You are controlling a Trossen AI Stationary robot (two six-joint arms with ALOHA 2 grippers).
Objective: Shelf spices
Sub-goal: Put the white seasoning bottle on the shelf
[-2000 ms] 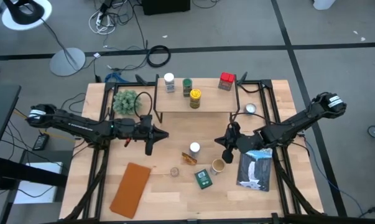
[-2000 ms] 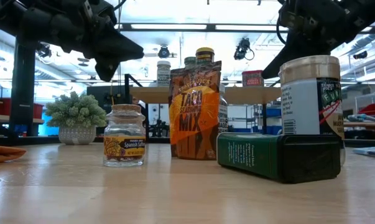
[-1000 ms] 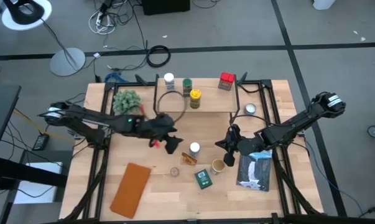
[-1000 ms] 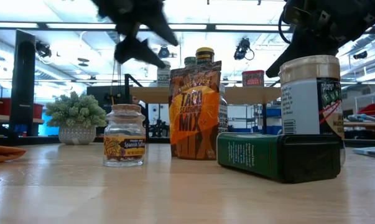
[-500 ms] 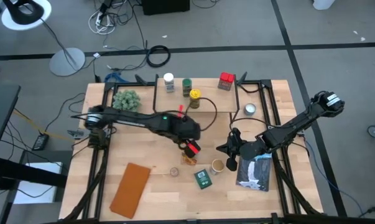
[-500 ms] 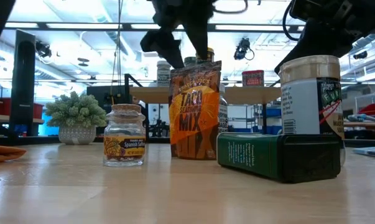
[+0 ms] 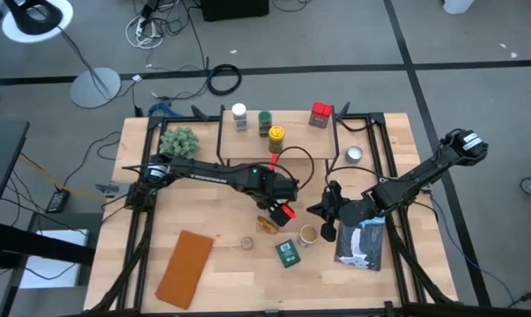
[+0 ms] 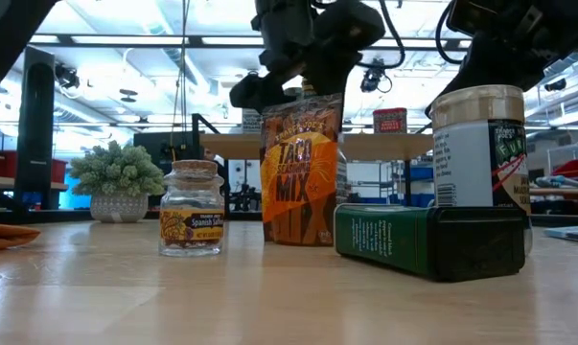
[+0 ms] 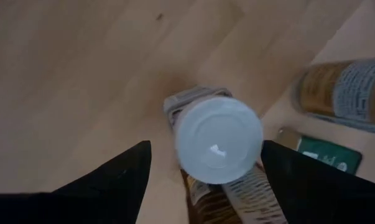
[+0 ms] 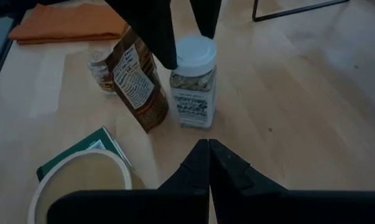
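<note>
Left gripper (image 9: 199,162) was spread wide above the white-lidded jar (image 9: 219,140) mid-counter, close to the taco packet (image 10: 137,81); the packet could be toppled on descent. Right gripper (image 10: 209,149) was closed, idling just right.

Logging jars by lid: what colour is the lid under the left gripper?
White lid on a clear jar, seen best in the left wrist view.

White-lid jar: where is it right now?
White-lid jar stands mid-table beside the taco mix packet, directly under the open left gripper.
</note>
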